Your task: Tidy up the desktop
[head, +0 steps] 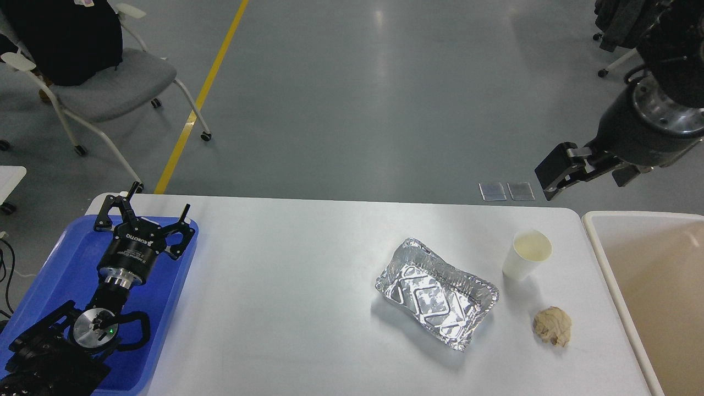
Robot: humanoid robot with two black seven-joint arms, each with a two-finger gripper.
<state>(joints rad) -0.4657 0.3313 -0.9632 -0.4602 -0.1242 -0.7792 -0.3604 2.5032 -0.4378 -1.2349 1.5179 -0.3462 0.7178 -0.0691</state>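
The white desktop [286,275] holds a crumpled foil tray [437,291], a white paper cup [526,254] standing upright to its right, and a crumpled brown paper ball [553,326] in front of the cup. My left gripper [144,212] is open and empty over the far end of the blue tray [60,264] at the desktop's left end. My right gripper [588,177] hangs above the floor beyond the desktop's far right corner, up and back from the cup. Its two fingers stand apart with nothing between them.
A beige bin with a white rim [597,242] stands against the desktop's right end. A grey wheeled chair [104,82] with a dark garment stands at the far left beside a yellow floor line [203,93]. Another chair is at the far right.
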